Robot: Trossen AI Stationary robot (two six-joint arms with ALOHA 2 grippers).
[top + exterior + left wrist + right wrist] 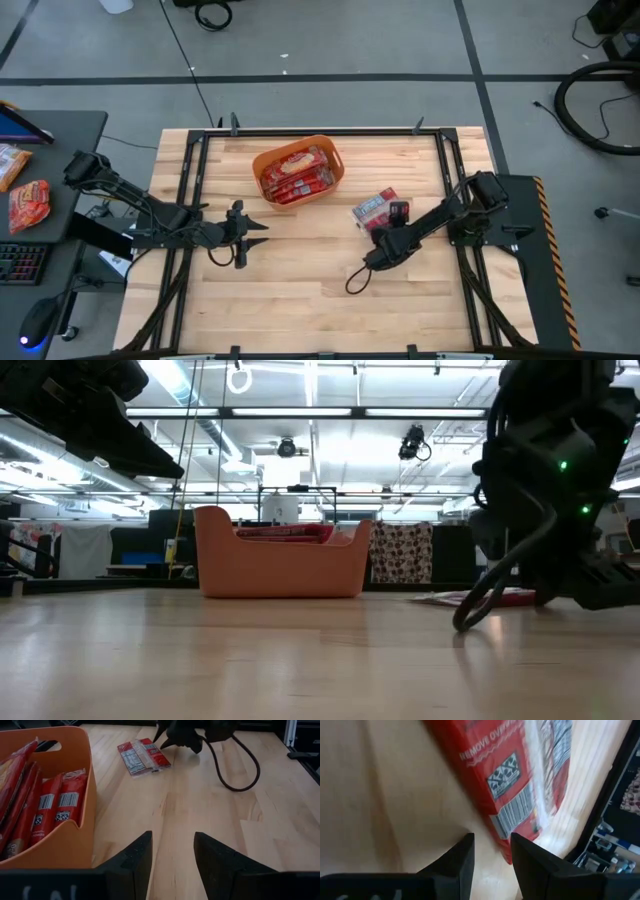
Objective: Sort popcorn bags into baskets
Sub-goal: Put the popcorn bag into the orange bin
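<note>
The right gripper [490,845] is set low, fingers parted, at the edge of a bag [505,775] lying on the table [300,290]; nothing is gripped. The left gripper [172,850] hangs open near the basket [297,170], where more bags [55,807] lie.

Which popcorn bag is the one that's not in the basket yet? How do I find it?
Find the orange basket at the far middle of the wooden table. On the side toward the right arm, one popcorn bag lies flat on the bare wood, at the right gripper. It is the only bag on the table outside the basket.
</note>
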